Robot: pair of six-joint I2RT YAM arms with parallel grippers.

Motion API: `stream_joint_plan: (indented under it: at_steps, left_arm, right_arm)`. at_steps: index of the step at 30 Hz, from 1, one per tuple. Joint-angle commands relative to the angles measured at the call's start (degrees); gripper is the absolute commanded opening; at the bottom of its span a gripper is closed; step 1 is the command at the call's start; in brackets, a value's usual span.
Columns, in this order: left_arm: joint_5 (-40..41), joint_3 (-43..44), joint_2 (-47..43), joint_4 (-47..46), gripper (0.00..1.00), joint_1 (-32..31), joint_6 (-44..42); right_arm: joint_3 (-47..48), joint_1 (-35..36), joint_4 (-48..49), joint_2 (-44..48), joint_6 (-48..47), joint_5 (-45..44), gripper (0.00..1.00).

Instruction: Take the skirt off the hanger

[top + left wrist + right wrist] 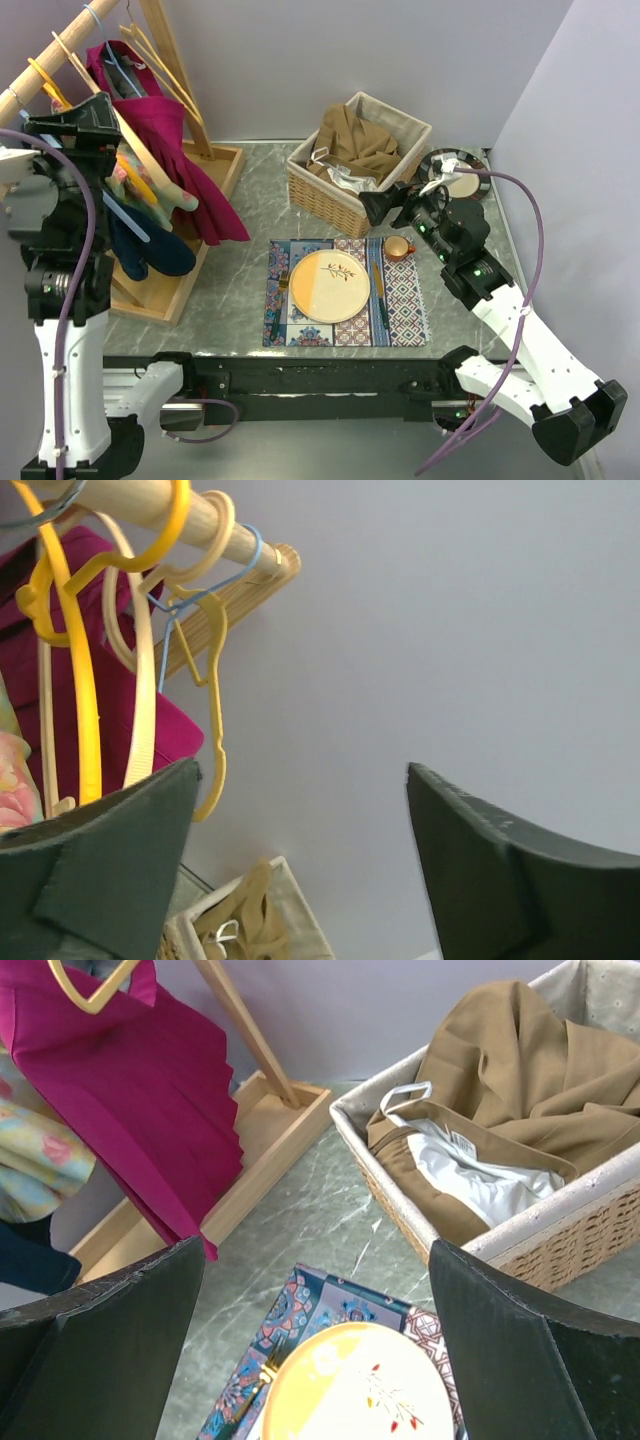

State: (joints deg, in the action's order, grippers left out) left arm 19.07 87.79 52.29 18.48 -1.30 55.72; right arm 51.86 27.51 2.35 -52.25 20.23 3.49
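Note:
A magenta pleated skirt (pixel 190 170) hangs from a hanger on the wooden rail (pixel 50 55) of the clothes rack at the far left. In the right wrist view the skirt (pixel 130 1090) hangs under a yellow hanger (pixel 90 990). My left gripper (pixel 100 135) is raised beside the rail, near the hanger hooks. It is open, with mostly wall showing between its fingers (pixel 300 770). Several yellow and cream hangers (pixel 145 700) hook over the rail (pixel 130 500). My right gripper (pixel 375 205) hovers open and empty (pixel 315 1250) over the placemat.
A floral garment (pixel 150 185) and a navy one (pixel 150 250) hang beside the skirt. The rack stands on a wooden base (pixel 160 300). A wicker basket (pixel 320 200) holds brown clothing (pixel 355 140). A yellow plate (pixel 330 285) and a cup (pixel 398 248) sit on the patterned placemat (pixel 400 310).

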Motion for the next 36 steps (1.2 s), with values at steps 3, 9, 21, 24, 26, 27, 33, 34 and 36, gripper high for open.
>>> stream_joint_plan:
  at_steps: [3,9,21,24,26,27,33,34,36]
  left_arm:
    - [-6.67,-0.08,-2.81,1.12,0.97,0.16,-7.55]
    - [-11.50,7.30,-0.09,7.53,0.97,0.16,-9.76]
    - [-15.55,17.75,4.92,18.50,0.97,0.16,-14.23]
    - [-16.26,21.36,6.06,20.45,0.97,0.16,-19.94]
    - [-15.99,23.56,6.42,22.21,0.97,0.07,-23.46]
    - [-16.17,24.18,6.42,22.47,0.97,0.16,-24.77]
    - [-20.38,29.36,8.61,24.41,0.97,0.16,-27.59]
    - [-20.74,30.33,8.96,24.41,0.97,0.07,-27.95]
    - [-22.92,30.95,10.80,23.62,0.98,0.16,-28.56]
  right_arm:
    - [7.12,0.35,-3.05,-1.45,-1.07,1.43,1.00]
    - [6.33,0.27,-2.53,-2.32,-0.54,-0.23,1.00]
    - [14.76,0.27,-7.45,-9.63,-1.07,-7.27,1.00]
    - [12.58,0.27,-5.52,-8.23,-0.46,-3.67,1.00]
    - [11.34,0.35,-3.67,-6.91,0.33,-1.56,1.00]
    - [10.38,0.27,-2.62,-6.47,0.77,-1.64,1.00]
    - [8.96,0.27,-1.29,-5.23,2.27,-2.17,1.00]
    - [8.88,0.27,-1.29,-5.32,2.18,-1.82,1.00]
    - [8.96,0.18,-1.21,-5.41,1.92,-1.46,1.00]
